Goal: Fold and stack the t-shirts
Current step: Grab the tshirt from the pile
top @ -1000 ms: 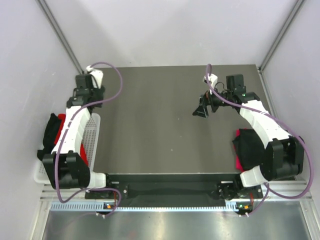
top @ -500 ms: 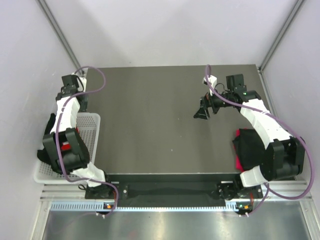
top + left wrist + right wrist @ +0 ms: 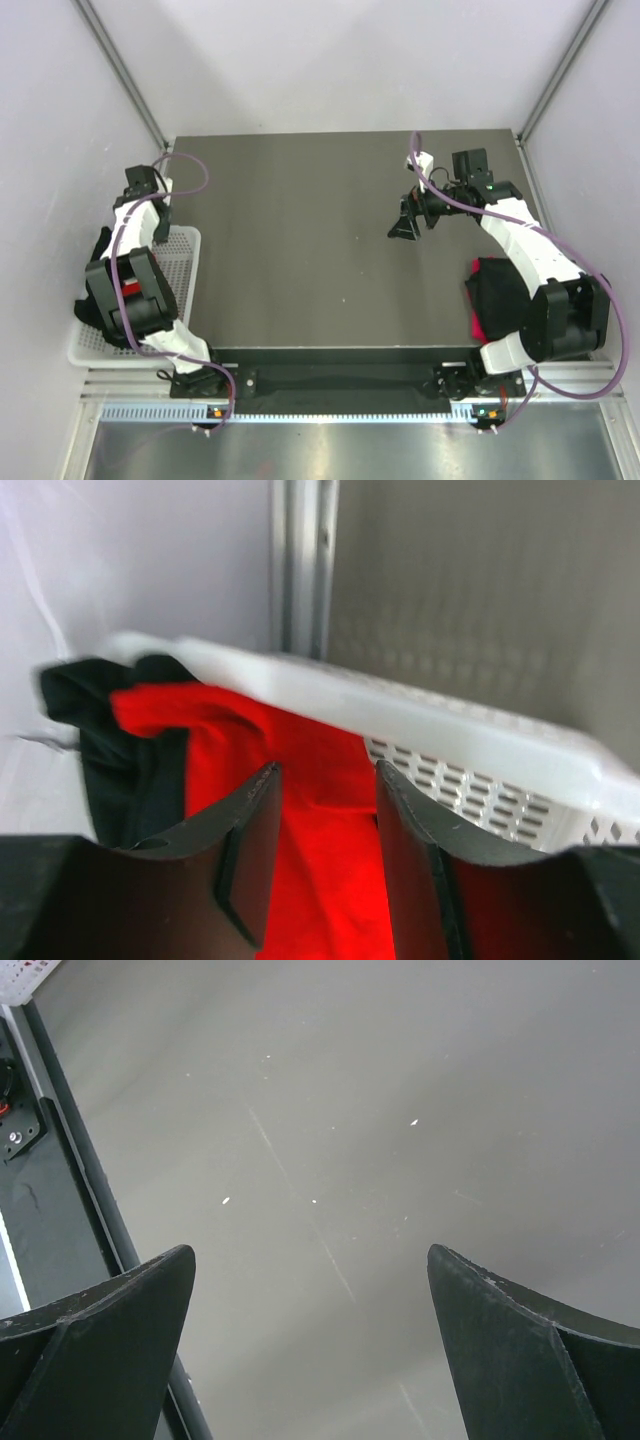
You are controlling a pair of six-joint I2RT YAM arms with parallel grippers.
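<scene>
In the left wrist view my left gripper (image 3: 325, 770) is open and empty. It hangs just above a bright red t-shirt (image 3: 320, 780) lying in the white mesh basket (image 3: 480, 740), and a black t-shirt (image 3: 110, 730) lies to its left. From above, the left arm (image 3: 140, 205) reaches over the basket's (image 3: 185, 285) far end and black cloth (image 3: 95, 255) hangs over the basket's left side. My right gripper (image 3: 405, 222) is open and empty over bare table (image 3: 330, 1110). A folded black t-shirt (image 3: 500, 285) lies at the right edge on a pinkish-red one (image 3: 477, 327).
The basket stands off the table's left edge against the left wall. A metal frame post (image 3: 300, 570) rises behind the basket. The dark table (image 3: 300, 250) lies between the arms. Its black front rail (image 3: 60, 1180) shows in the right wrist view.
My left arm has swung left from the table's back-left corner to over the basket. My right gripper has barely moved and stays open.
</scene>
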